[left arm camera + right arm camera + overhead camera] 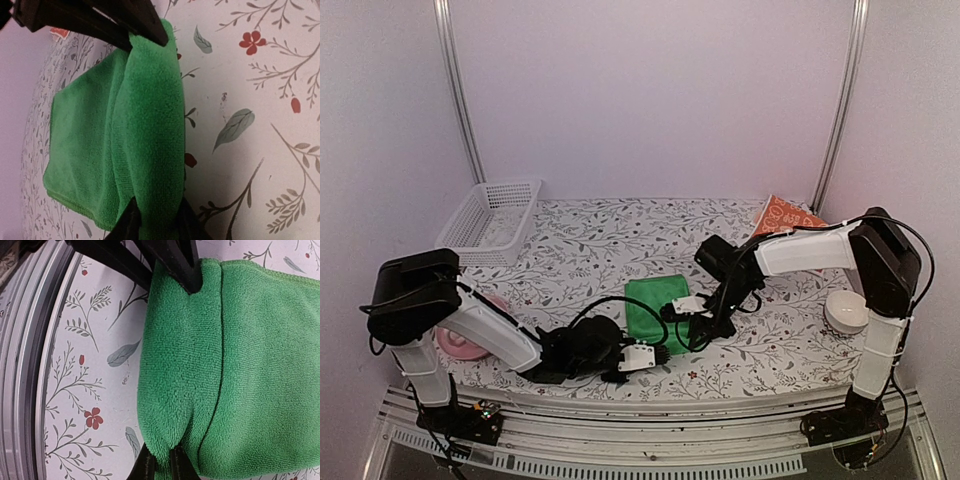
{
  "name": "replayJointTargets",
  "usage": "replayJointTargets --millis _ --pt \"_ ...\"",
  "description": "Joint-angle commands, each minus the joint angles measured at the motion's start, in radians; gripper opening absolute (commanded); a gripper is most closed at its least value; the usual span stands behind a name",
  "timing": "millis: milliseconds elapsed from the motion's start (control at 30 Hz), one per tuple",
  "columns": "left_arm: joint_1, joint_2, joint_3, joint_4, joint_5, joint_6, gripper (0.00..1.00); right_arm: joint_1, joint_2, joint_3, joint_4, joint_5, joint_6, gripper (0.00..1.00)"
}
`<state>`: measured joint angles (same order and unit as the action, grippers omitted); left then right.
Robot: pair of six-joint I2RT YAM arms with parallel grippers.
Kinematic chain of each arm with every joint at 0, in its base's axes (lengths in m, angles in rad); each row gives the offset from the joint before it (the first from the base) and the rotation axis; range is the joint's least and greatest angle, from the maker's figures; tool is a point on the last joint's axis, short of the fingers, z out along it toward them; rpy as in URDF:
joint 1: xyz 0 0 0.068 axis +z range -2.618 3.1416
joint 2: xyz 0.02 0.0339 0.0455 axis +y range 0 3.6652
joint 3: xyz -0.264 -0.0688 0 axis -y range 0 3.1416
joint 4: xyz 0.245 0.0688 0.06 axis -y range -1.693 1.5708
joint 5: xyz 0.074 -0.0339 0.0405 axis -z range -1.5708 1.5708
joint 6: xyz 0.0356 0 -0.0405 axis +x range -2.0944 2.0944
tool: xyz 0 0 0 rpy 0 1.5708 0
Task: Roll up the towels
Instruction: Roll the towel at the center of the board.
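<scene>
The green towel [655,300] lies on the floral table cover near the front middle, with its near edge turned over into a thick fold [150,140]. My left gripper [159,222] is shut on one end of that fold, its dark fingers [131,224] pressed against both sides. At the other end my right gripper [162,466] pinches the same fold [175,370], shut on the cloth. In the top view the left gripper [655,351] and the right gripper [687,338] meet at the towel's front edge. The orange-red patterned object stands at the back right, apart from both grippers.
A white lattice basket [490,220] stands at the back left. A pink dish [460,342] sits by the left arm's base and a white round object [845,312] by the right arm. The table's metal front rail [25,365] runs close to the fold.
</scene>
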<state>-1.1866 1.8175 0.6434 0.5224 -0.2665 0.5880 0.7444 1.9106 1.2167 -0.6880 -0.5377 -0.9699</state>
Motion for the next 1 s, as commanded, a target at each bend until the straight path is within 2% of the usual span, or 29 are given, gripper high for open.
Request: replayJointTargets --millis 0,67,167,300,400,500,633,767,967 --pt "-0.002 0.006 0.019 -0.045 0.015 0.001 0.13 -0.013 0.015 0.018 -0.021 -0.020 -0.013 0.09" --pt "-0.001 -0.006 0.035 -0.102 0.039 -0.015 0.00 -0.018 0.008 0.015 -0.021 -0.018 -0.017 0.12" --pt "0.013 -0.038 0.063 -0.192 0.129 -0.055 0.00 -0.028 -0.027 0.001 -0.004 -0.005 -0.037 0.21" --pt "0.068 -0.066 0.109 -0.323 0.278 -0.130 0.00 -0.027 -0.124 -0.088 0.090 0.038 -0.062 0.42" --pt "0.123 -0.065 0.142 -0.388 0.388 -0.192 0.00 -0.028 -0.204 -0.154 0.174 0.061 -0.081 0.49" --pt "0.166 -0.049 0.173 -0.433 0.470 -0.235 0.00 -0.028 -0.273 -0.212 0.240 0.069 -0.109 0.54" --pt "0.204 -0.012 0.229 -0.494 0.548 -0.276 0.00 -0.027 -0.338 -0.266 0.252 -0.004 -0.182 0.61" --pt "0.243 0.021 0.265 -0.531 0.615 -0.305 0.00 -0.016 -0.363 -0.285 0.234 -0.051 -0.240 0.62" --pt "0.282 0.065 0.305 -0.572 0.669 -0.322 0.00 0.032 -0.318 -0.288 0.244 -0.024 -0.250 0.62"
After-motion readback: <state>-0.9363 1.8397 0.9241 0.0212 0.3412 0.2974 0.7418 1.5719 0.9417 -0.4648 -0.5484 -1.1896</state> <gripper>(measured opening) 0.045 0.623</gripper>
